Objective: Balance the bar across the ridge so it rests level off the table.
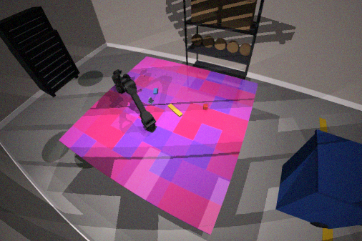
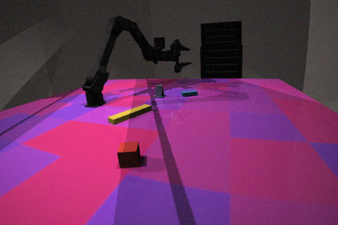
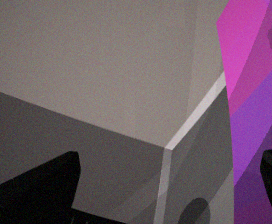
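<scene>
Bar flat on the desk, tool wide and empty

In the exterior view, from left to right: see a black arm (image 1: pixel 137 101) (image 2: pixel 108 49) standing on the patchwork pink-and-purple desk (image 1: pixel 200 198) (image 2: pixel 267 185) (image 3: pixel 257 125), bent at the top. Next find the yellow bar (image 1: pixel 175 110) (image 2: pixel 130 114), lying flat on the desk, apart from the ridge. Nearer the camera, notice a red block (image 1: pixel 205 106) (image 2: pixel 129 155). Farther back, spot the small grey ridge (image 1: pixel 150 100) (image 2: pixel 159 91), upright on the desk with nothing across its top. Just beyond, to its right, see a flat blue block (image 1: pixel 155 91) (image 2: pixel 189 93). Above that, find the tool (image 1: pixel 115 81) (image 2: pixel 190 56) (image 3: pixel 173 163) raised well off the desk, fingers spread wide, with nothing between them. At the far right, behind the desk, make out a black slatted cabinet (image 1: pixel 39 51) (image 2: pixel 221 49).
</scene>
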`<state>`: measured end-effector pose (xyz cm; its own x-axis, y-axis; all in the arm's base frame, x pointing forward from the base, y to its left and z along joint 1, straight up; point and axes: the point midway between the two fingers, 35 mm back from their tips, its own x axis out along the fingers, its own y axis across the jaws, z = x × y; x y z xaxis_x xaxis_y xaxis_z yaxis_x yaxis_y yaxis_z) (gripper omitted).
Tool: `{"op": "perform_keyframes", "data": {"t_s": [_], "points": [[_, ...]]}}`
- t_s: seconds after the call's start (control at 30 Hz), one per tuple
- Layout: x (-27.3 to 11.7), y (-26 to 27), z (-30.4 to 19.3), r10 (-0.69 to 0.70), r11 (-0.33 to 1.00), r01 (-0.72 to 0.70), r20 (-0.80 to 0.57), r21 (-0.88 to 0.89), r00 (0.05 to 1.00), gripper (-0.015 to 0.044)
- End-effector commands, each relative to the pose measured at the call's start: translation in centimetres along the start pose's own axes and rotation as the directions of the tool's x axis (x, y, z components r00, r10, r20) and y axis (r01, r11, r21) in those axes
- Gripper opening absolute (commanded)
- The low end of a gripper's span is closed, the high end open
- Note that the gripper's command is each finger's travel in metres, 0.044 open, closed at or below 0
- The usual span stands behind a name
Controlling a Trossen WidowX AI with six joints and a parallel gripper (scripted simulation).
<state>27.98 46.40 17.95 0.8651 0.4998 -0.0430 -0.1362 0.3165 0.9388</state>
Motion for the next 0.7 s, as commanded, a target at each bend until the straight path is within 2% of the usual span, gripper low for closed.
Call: {"op": "perform_keyframes", "data": {"t_s": [0.0,0.07,0.1,0.37,0.67], "points": [[0.1,0.0,0.1,-0.002,1.000,0.002,0.001,-0.006,1.000,0.0374],[0.5,-0.4,0.9,-0.020,0.999,0.020,0.008,-0.050,1.000,0.0321],[0.8,-0.7,1.5,-0.033,0.996,0.034,0.013,-0.083,0.999,0.0315],[2.8,-3.3,6.5,-0.142,0.932,0.152,0.054,-0.329,0.988,0.0315],[3.9,-6.4,12.4,-0.270,0.781,0.279,0.100,-0.559,0.958,0.0315]]}}
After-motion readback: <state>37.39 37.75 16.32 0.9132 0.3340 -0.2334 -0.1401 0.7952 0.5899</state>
